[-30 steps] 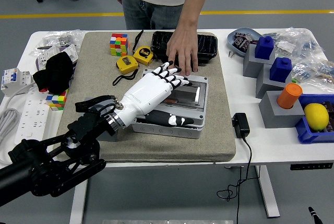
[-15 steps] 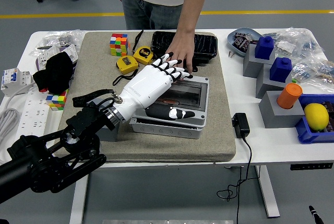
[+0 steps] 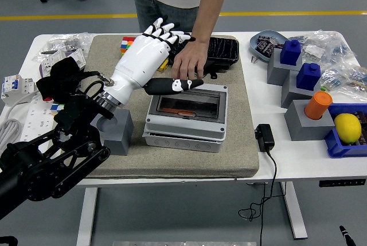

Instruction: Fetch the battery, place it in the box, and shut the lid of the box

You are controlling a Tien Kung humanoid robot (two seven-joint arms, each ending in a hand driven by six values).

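Note:
The grey box [image 3: 184,133] sits mid-mat with its clear-windowed lid lying flat over it. Through the window I make out a dim orange-brown object [image 3: 181,112], possibly the battery. My left hand [image 3: 163,54], white with black-tipped fingers, is raised above and behind the box's left side. Its fingers are spread and hold nothing, and the thumb [image 3: 175,85] points right over the box's far edge. A person's hand [image 3: 189,62] reaches down from the far side and rests at the box's back rim, touching my thumb. My right hand is out of sight.
A black tray [image 3: 222,51] lies behind the box and a grey block [image 3: 118,132] stands at its left. A Rubik's cube [image 3: 127,42] peeks out behind my hand. A power adapter [image 3: 264,137] lies to the right. Grey stands with blue blocks [image 3: 290,52], an orange cylinder [image 3: 317,104] and a lemon [image 3: 347,127] fill the right side.
My left hand has lifted off the box lid and swung up and back to the left. The person's hand slid from the black tray toward the box's back rim.

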